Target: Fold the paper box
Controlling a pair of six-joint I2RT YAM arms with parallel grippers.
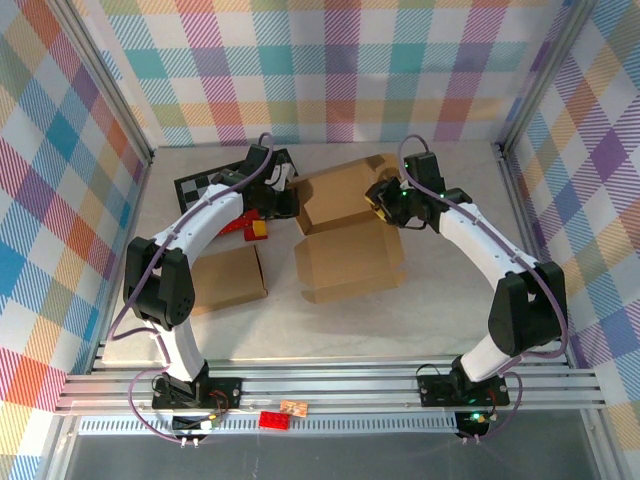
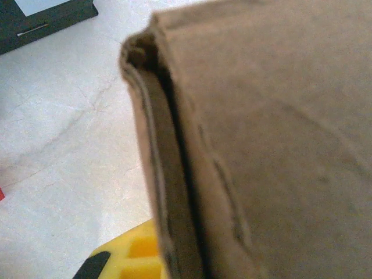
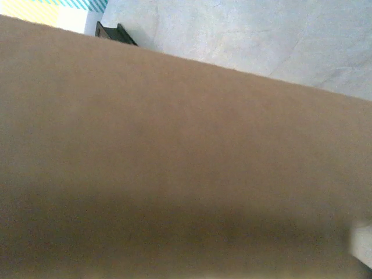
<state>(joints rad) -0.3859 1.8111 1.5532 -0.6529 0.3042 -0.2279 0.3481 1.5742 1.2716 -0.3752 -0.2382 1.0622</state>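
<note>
Left gripper [image 1: 285,198] clenched at the box [image 1: 338,198] edge; right gripper [image 1: 384,200] jaws, we cannot tell. Uneven pressure could bend the box.

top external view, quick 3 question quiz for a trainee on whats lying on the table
1. True or false: a second cardboard box lies to the left of the paper box.
2. The checkerboard lies: A) at the far left of the table; B) on top of the paper box; C) at the near right corner.
3. Fill in: in the left wrist view, the block beside the box's edge is ___.

Key: 1 true; 2 A; 3 yellow.
</note>
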